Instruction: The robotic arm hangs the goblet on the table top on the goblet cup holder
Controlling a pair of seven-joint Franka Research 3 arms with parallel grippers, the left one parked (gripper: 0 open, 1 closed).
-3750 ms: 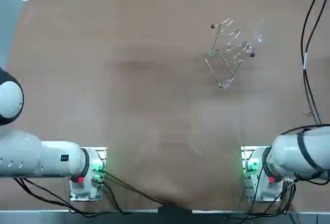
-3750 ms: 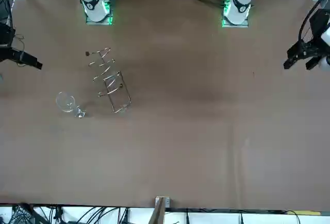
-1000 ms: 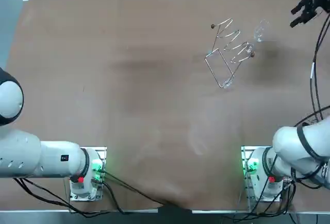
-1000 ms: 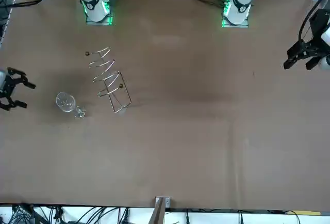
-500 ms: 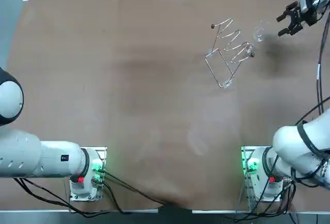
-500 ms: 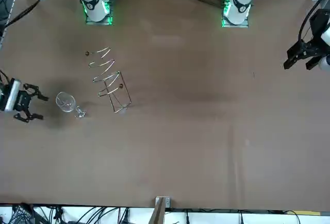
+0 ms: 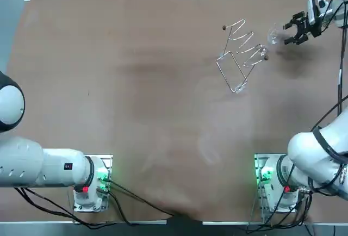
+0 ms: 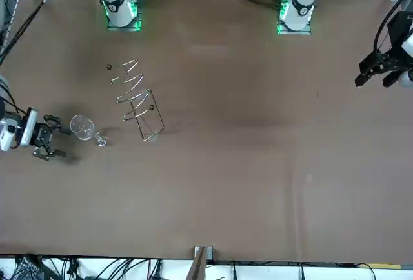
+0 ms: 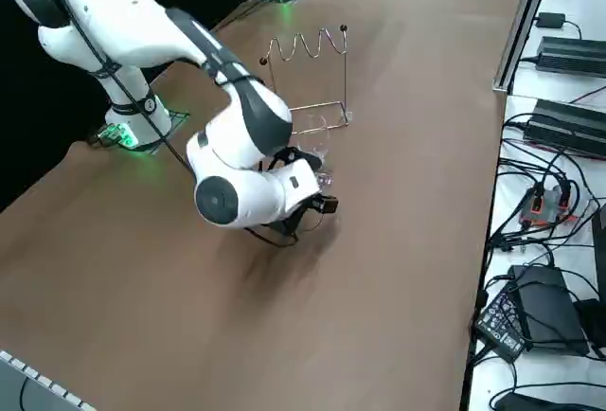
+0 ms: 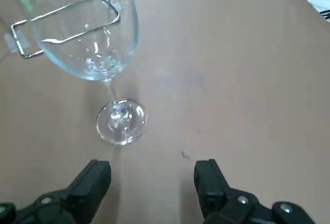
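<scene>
A clear goblet (image 7: 274,33) stands on its foot at the far right of the table, just right of the wire cup holder (image 7: 242,56). In the front view the goblet (image 8: 82,127) is left of the holder (image 8: 137,99). My right gripper (image 7: 286,33) is open and low over the table, its fingers pointing at the goblet from the table-edge side. In the wrist view the goblet's foot (image 10: 121,121) lies a little ahead of the open gripper (image 10: 152,175), not between the fingers (image 10: 95,180). The holder's wire base (image 10: 62,12) shows through the bowl.
The brown table (image 7: 136,84) stretches wide to the left of the holder. The table's right edge (image 9: 492,146) runs close by the goblet, with cables and black boxes (image 9: 568,51) beyond it. My right forearm (image 9: 237,184) is raised to the right of the goblet.
My right gripper has come in from the table's right edge toward the goblet and dropped low beside it. The goblet and the holder have not moved.
</scene>
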